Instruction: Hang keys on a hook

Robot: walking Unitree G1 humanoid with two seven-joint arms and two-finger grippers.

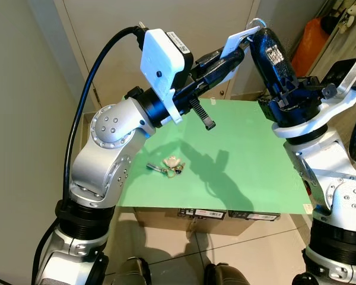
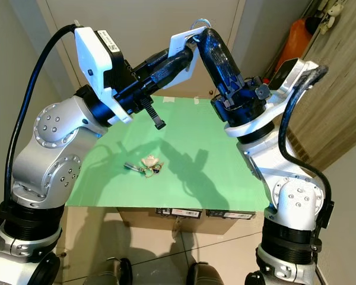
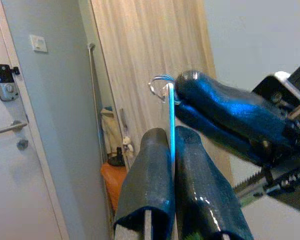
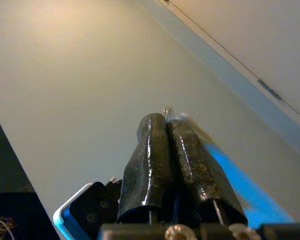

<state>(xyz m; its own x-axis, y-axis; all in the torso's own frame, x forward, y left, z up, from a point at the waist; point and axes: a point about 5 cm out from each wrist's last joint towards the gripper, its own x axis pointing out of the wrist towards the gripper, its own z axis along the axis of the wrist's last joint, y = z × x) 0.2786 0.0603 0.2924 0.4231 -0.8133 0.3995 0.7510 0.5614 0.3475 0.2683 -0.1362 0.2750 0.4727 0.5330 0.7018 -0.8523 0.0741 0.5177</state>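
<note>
while the keys (image 1: 169, 167) lie untouched on the green bench (image 1: 249, 160), your left end effector (image 3: 171, 145) and right end effector (image 2: 197, 37) both pinch the white hook plate (image 2: 181, 43) aloft; hanging not begun.

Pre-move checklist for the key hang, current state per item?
1. Left claw shut on white plate: ok.
2. Right claw shut at the plate's ring end: ok.
3. Keys held: not ok, they lie on the green mat.
4. Keys on metal ring: not ok, nothing hangs from it.
5. Plate grip firm enough: cannot tell.
</note>
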